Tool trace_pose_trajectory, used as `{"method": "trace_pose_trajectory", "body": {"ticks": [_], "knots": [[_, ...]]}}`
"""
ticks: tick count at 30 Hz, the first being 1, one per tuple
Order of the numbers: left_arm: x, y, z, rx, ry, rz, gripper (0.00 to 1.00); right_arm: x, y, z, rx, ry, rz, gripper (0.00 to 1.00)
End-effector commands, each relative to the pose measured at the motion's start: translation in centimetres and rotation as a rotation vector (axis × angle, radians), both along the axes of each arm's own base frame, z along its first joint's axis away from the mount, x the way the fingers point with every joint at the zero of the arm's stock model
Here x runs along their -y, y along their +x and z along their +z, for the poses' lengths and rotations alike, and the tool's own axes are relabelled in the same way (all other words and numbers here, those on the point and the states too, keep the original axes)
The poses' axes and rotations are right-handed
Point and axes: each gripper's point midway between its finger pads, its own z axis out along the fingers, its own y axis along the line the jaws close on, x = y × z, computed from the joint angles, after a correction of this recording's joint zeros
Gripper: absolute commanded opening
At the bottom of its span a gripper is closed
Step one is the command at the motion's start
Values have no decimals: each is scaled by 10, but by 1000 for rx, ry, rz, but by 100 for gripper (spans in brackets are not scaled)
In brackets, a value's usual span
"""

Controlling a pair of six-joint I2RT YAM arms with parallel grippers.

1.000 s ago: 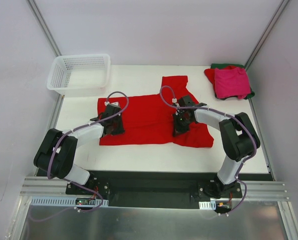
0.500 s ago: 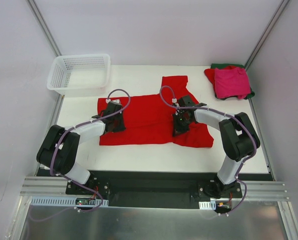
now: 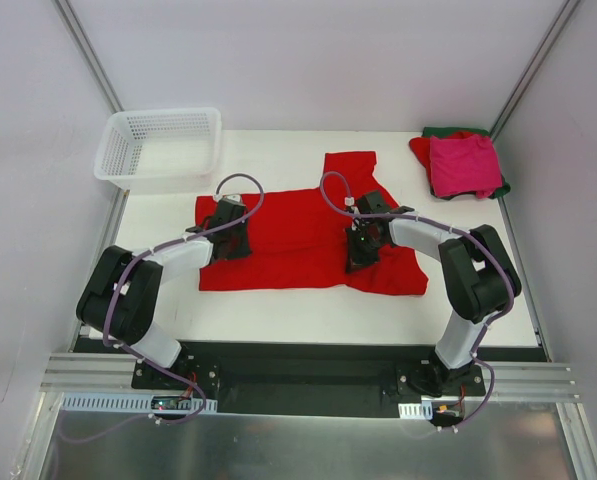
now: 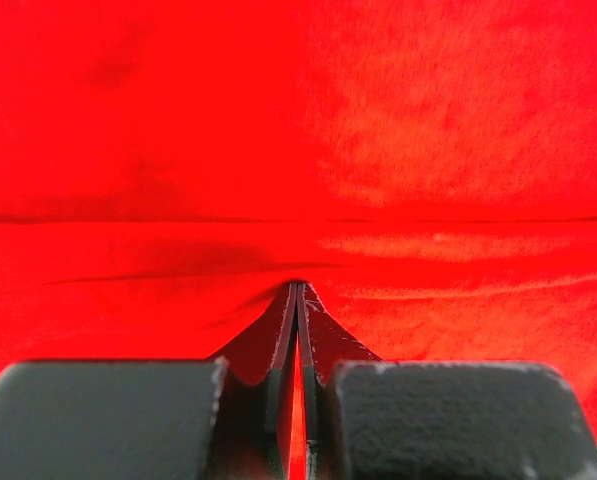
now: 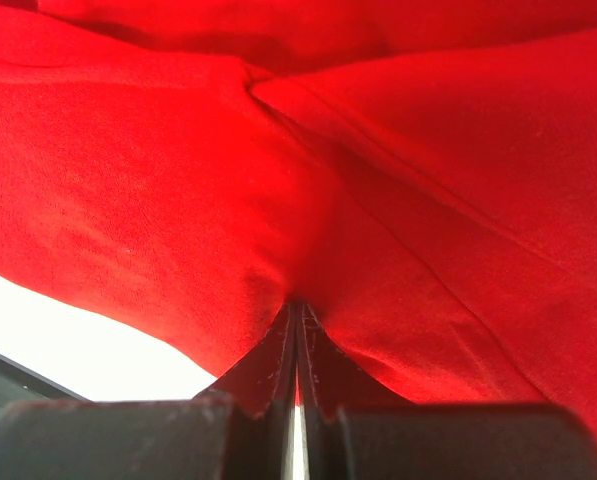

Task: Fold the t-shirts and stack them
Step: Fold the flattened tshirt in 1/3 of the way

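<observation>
Moved since earlier: the left gripper [image 3: 230, 232] has travelled toward 12 o'clock, away from the arm bases, across the left part of the bright red t-shirt [image 3: 298, 240]. The right gripper [image 3: 360, 250] has hardly shifted, and the shirt's outline looks much the same.
Left jaws: pressed together with a thin pinch of red cloth between them, seen in the left wrist view.
Right jaws: likewise closed on a small ridge of the same shirt, near its 3 o'clock end by the sleeves.
Shirt in hand: spread across the middle of the table [image 3: 278, 305], body lying from 9 to 3 o'clock, one sleeve pointing to 12 and the other toward 4.
Finished stack: at 2 o'clock, well apart; a magenta-pink t-shirt [image 3: 463, 165] on top, a red t-shirt [image 3: 418, 150] edge and a dark green t-shirt [image 3: 443, 131] showing beneath.
Basket: the white mesh basket [image 3: 163, 178] sits at 10 o'clock, near the shirt's far left corner.
Step, as judged: an early fold of the red shirt, not yet complete.
Risk, slip: both pinches are shallow, so a quick lift could pull the cloth free.
Risk, skew: one arm moving while the other stays put may twist the fold line or bunch the cloth.
Risk, layers: I cannot tell how many layers each pinch holds; a wrong count would drag the whole shirt.
</observation>
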Motion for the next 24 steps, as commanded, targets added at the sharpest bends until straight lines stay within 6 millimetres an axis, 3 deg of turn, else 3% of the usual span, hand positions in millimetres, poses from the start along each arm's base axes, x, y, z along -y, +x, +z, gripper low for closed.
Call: {"method": "trace_pose_trajectory", "body": {"ticks": [1, 24], "knots": [[1, 19, 13, 67, 38, -3, 0, 6, -11, -13, -34, -42, 3, 1], [-15, 49, 22, 122, 138, 27, 0, 11, -16, -13, -37, -60, 4, 1]]}}
